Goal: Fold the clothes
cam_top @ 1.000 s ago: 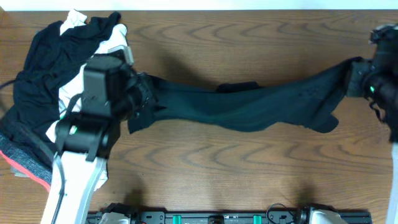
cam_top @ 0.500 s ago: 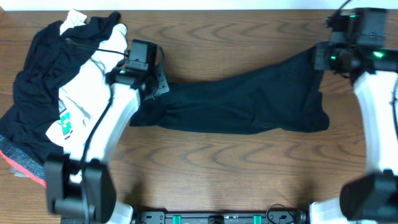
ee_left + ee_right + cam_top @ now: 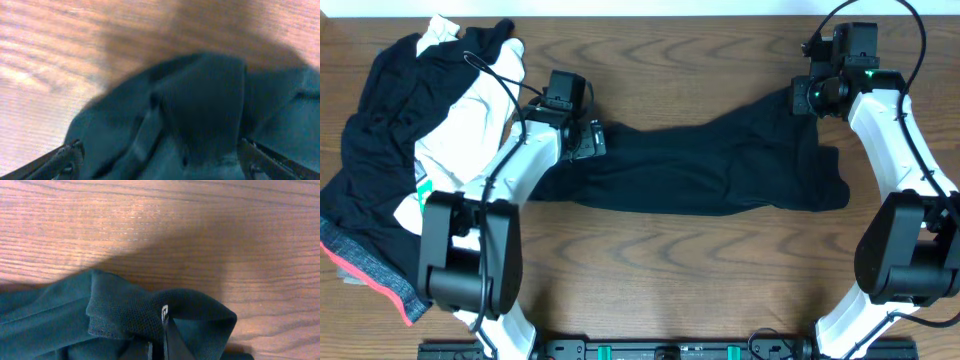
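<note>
Black shirt point(image 3: 710, 170) lies spread on the tabletop point(image 3: 670, 270), long axis left-to-right. Left gripper point(image 3: 588, 140), jaws spread, sits at its left end; right gripper point(image 3: 807, 97) clamps its far right corner.

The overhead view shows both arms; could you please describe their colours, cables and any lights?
Both the left arm and the right arm have white shells with black joint housings and black wrist modules. Thin black cables loop along each. Small green lights glow near the right wrist. The left pincer has slim dark fingers.
</note>
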You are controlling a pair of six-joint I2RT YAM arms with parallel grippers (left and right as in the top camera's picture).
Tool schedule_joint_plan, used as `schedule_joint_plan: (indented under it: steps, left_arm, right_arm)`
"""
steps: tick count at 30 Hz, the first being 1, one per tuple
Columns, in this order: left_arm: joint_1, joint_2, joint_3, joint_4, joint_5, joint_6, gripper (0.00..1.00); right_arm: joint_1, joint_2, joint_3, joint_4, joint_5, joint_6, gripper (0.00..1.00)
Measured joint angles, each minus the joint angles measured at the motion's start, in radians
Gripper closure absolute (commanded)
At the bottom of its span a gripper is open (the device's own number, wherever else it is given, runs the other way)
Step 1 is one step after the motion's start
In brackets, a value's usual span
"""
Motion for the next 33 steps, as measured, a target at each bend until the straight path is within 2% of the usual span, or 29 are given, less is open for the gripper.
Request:
schedule_joint_plan:
  steps: [3,13,15,17,21,25,33]
  left_arm:
    - [0.000,-0.037,0.000,-0.044,0.025,0.020,0.10]
    - [-0.029,-0.045,-0.003,-0.055,0.185,0.182,0.20]
    - [-0.039,-0.042,-0.017,-0.054,0.206,0.202,0.26]
    - [-0.043,-0.032,-0.037,-0.053,0.219,0.219,0.26]
    - [-0.043,0.005,-0.071,-0.049,0.229,0.232,0.27]
    - [-0.043,0.014,-0.081,-0.039,0.230,0.240,0.38]
    - [-0.044,0.042,-0.081,-0.016,0.233,0.237,0.46]
  right_arm:
    - [0.000,0.000,0.000,-0.002,-0.001,0.000,0.99]
    - [0.000,0.000,0.000,-0.002,-0.004,0.000,0.99]
    - [0.000,0.000,0.000,-0.002,-0.004,0.000,0.99]
    - [0.000,0.000,0.000,-0.002,-0.004,0.000,0.99]
    - [0.000,0.000,0.000,-0.002,-0.004,0.000,0.99]
    - [0.000,0.000,0.000,-0.002,-0.005,0.000,0.99]
    - [0.000,0.000,0.000,-0.009,-0.007,0.000,0.99]
